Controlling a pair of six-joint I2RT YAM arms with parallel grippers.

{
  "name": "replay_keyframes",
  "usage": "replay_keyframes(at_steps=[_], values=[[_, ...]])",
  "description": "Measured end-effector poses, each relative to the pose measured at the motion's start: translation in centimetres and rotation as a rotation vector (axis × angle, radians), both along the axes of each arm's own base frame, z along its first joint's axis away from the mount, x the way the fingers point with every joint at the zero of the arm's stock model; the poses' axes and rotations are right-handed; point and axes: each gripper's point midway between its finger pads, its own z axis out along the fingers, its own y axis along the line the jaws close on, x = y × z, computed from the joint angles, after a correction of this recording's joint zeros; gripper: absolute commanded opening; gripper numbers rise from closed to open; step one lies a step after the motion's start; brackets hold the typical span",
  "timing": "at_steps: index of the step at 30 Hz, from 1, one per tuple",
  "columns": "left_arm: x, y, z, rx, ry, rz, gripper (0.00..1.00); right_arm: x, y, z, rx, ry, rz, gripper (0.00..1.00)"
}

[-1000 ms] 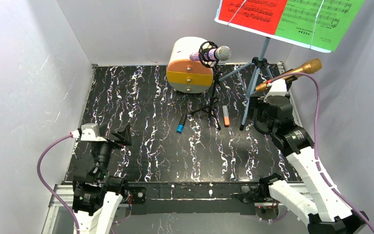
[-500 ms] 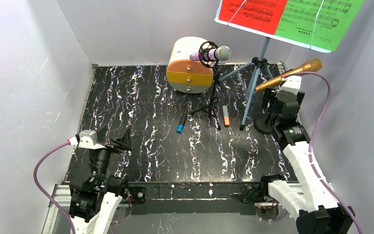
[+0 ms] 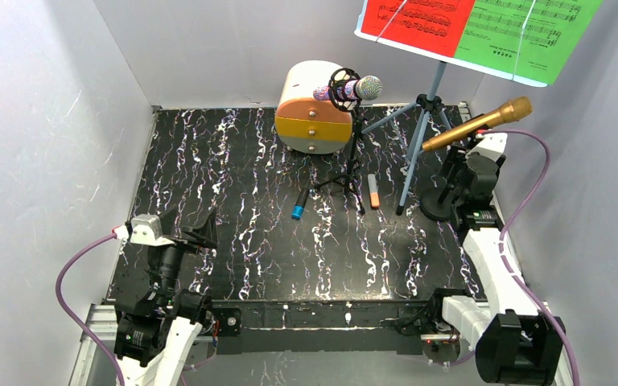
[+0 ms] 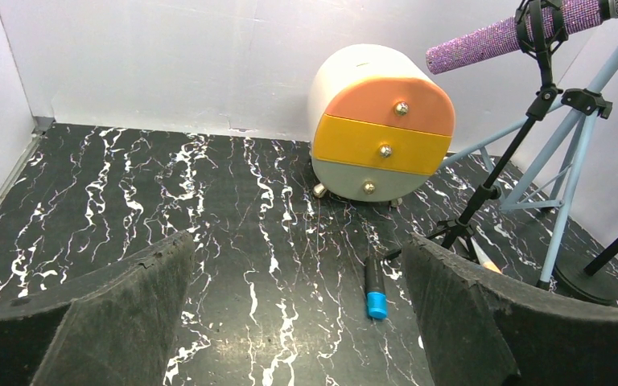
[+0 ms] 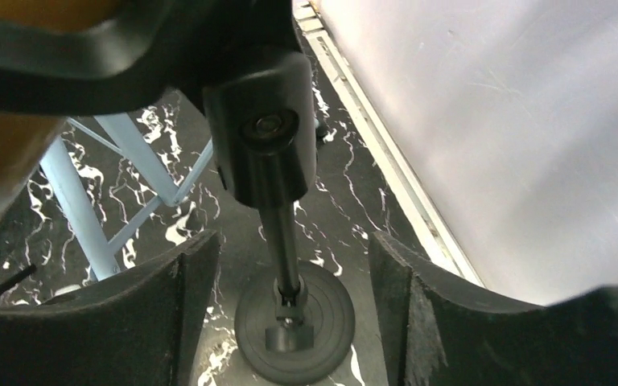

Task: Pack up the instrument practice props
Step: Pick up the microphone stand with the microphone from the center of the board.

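Note:
The gold microphone point(image 3: 479, 122) rests tilted in a clip on a black round-base stand point(image 3: 436, 205) at the right; its body fills the right wrist view's top left point(image 5: 8, 145). My right gripper point(image 3: 453, 178) is open, its fingers either side of the stand's pole point(image 5: 286, 233) without touching, above the round base point(image 5: 294, 338). The silver-headed purple microphone point(image 3: 350, 88) sits in a mount on a small black tripod point(image 3: 352, 173). The pale-blue tripod point(image 3: 420, 137) carries the red sheet point(image 3: 418, 20) and green sheet point(image 3: 527, 36). My left gripper point(image 3: 197, 225) is open and empty at the front left.
The round cream-and-orange drawer cabinet point(image 3: 314, 108) stands at the back behind the black tripod. A black marker with a blue cap point(image 3: 300, 204) and an orange marker point(image 3: 374, 191) lie on the dark marbled table point(image 3: 233, 161). Grey walls close the sides; the right wall is close to my right arm.
My right arm has swung right and back, bringing its open gripper around the gold microphone's stand pole. My left arm moved slightly, then stayed still.

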Motion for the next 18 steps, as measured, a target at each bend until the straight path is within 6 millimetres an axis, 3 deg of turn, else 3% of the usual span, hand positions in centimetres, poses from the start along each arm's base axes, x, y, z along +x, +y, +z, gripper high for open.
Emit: replay_keyframes(at_steps=[5, 15, 18], values=[[0.0, 0.0, 0.0, 0.003, -0.001, 0.0, 0.98, 1.1, -0.4, -1.3, 0.015, -0.027, 0.018, 0.59], [0.0, 0.0, -0.1, 0.006, 0.004, 0.0, 0.98, 1.4, 0.0, -0.7, -0.041, -0.066, 0.077, 0.03], [0.1, 0.0, -0.3, 0.011, 0.01, 0.001, 0.98, 1.0, 0.1, -0.6, -0.059, -0.066, 0.092, 0.01]])
